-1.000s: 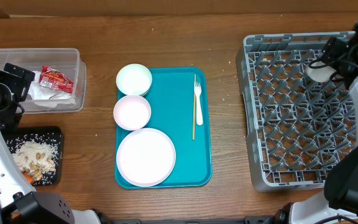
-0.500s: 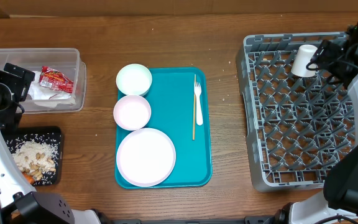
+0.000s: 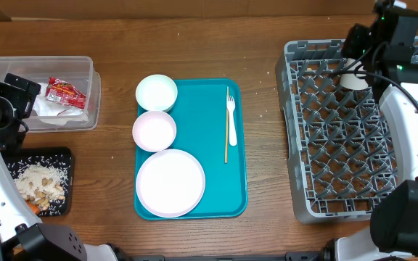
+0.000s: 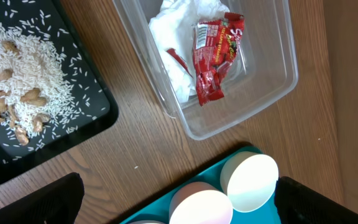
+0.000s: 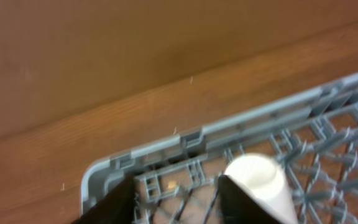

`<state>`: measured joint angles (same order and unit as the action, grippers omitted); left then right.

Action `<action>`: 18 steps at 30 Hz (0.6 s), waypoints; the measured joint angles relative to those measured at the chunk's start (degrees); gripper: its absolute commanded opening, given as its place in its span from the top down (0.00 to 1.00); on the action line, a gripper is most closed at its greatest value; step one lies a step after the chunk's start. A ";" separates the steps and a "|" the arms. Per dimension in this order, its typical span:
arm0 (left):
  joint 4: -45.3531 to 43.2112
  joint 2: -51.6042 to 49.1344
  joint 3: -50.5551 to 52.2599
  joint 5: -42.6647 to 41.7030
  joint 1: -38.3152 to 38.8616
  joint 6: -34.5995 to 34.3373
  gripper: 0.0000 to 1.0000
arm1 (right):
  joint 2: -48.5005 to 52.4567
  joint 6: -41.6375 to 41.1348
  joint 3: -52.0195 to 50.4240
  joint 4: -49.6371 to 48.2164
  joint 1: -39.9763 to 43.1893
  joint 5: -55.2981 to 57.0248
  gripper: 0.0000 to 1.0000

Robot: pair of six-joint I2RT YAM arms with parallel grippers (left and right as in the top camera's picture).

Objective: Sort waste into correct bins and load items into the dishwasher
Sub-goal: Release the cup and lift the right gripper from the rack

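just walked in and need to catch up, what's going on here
Dish loading is under way. The right gripper, open, hovers over the rack's far corner beside the cup in it. The left gripper hangs open near the tub holding napkins and wrapper. Bowls, plate and fork sit on the teal tray.

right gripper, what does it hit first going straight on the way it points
Probably the grid of the grey dish rack, near its corner; the white cup sits just beside that line. Depth unclear.
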<state>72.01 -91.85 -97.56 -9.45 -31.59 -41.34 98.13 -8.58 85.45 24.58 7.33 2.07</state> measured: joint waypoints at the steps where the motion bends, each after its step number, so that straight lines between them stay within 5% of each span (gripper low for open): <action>1: 0.00 0.00 0.00 0.00 0.00 0.00 0.00 | 0.66 0.15 0.02 -1.29 0.26 0.44 0.94; 18: 0.00 -0.02 0.00 -0.02 0.00 0.00 0.00 | 7.30 0.00 0.04 -0.52 3.26 4.83 0.96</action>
<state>72.01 -91.88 -97.56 -9.47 -31.59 -41.34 105.43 -8.58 85.49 24.05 10.59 6.90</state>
